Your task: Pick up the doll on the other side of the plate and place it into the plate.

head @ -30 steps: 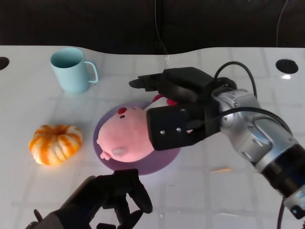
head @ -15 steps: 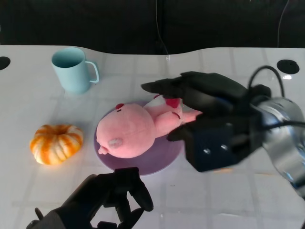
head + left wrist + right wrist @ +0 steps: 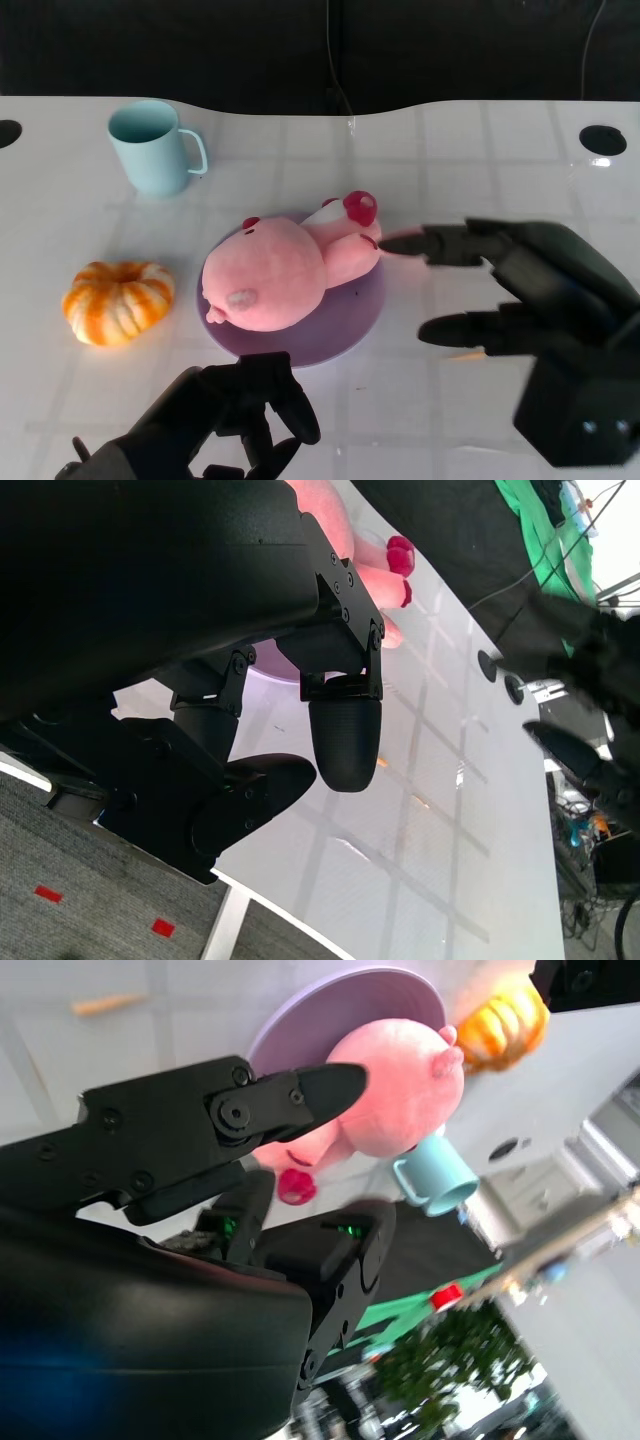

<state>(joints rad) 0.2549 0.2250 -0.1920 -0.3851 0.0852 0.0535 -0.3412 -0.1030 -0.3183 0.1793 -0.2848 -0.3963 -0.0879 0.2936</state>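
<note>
Now resting on its side across the purple plate, the pink doll lies with its round head toward the robot's left and its red-tipped feet reaching over the plate's far rim, a position that suggests the placing step is done. The right hand hangs just beside the doll's feet, fingers spread apart and holding nothing, its uppermost fingertip pointing at the doll without clearly touching it; judged from this pose, the hand is clear of the toy. The right wrist view shows the same spread fingers above the plate and doll, with open space between them. The left hand sits low at the table's near edge, just short of the plate, its fingers curled inward on nothing, apparently parked out of the way so the right hand has the plate to itself. Well beyond the left hand, a light blue mug stands upright with its handle turned toward the plate, and an orange pumpkin sits off to that hand's outer side, near the plate but apart from it. Neither stands between the right hand and the doll; a small orange scrap lies on the white table under the right hand's fingers.
</note>
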